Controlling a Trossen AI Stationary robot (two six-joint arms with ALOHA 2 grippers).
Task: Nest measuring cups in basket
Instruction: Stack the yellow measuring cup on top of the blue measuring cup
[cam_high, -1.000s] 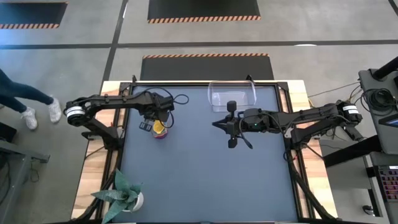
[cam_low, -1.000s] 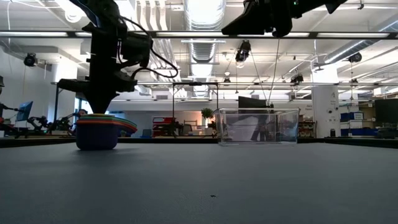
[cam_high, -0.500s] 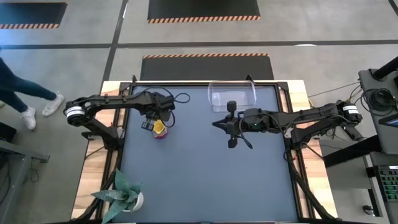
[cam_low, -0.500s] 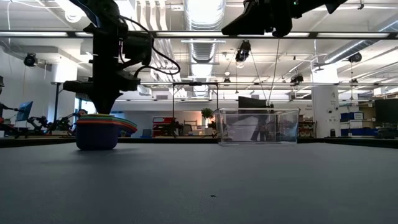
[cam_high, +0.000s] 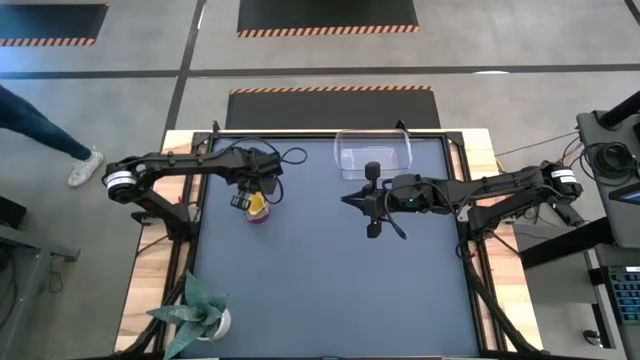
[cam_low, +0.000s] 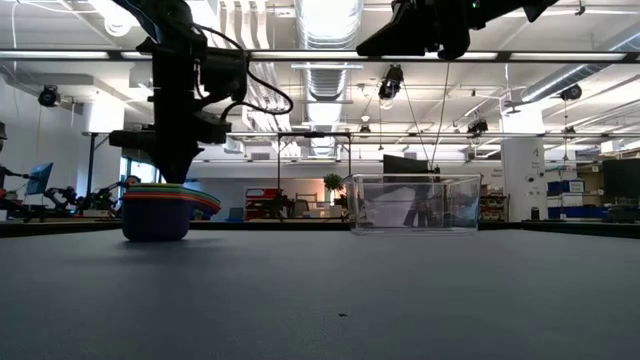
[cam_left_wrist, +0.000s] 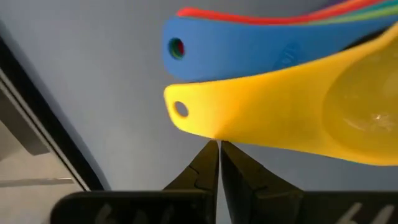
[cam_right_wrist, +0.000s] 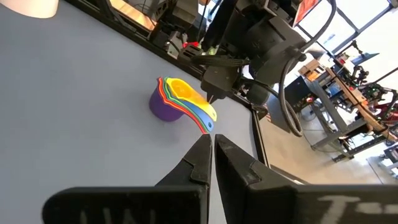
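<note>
The measuring cups (cam_high: 257, 208) sit nested in one stack on the table's left part, with purple outermost and yellow innermost. The stack rests on the purple cup's base (cam_low: 155, 225), and the handles fan out (cam_right_wrist: 202, 115). My left gripper (cam_low: 180, 180) is shut and points down over the handles. Its tips (cam_left_wrist: 219, 144) are at the long edge of the yellow handle (cam_left_wrist: 249, 112), and the blue handle (cam_left_wrist: 249, 50) lies beside that. My right gripper (cam_high: 345, 200) is shut and hovers high over the table's middle (cam_right_wrist: 211, 142). The clear basket (cam_high: 375, 153) stands on its base at the far edge (cam_low: 412, 205). My left gripper comes from above, pointing down, with its shut fingertips at the long edge of the yellow cup's handle (cam_left_wrist: 214, 134), near the end with the hole. I cannot tell whether the tips touch the handle or stand just clear of it. The stack rests on the table.
A potted plant (cam_high: 200, 310) stands at the table's near left corner. A person's leg (cam_high: 45, 135) shows on the floor beyond the table's left side. Bare dark mat (cam_high: 330, 290) lies between the cups, the basket and the near edge.
My left gripper has shifted a little toward the table's right above the cups' handles and stayed shut. The cups and the basket have not moved. The person on the floor has walked on.
</note>
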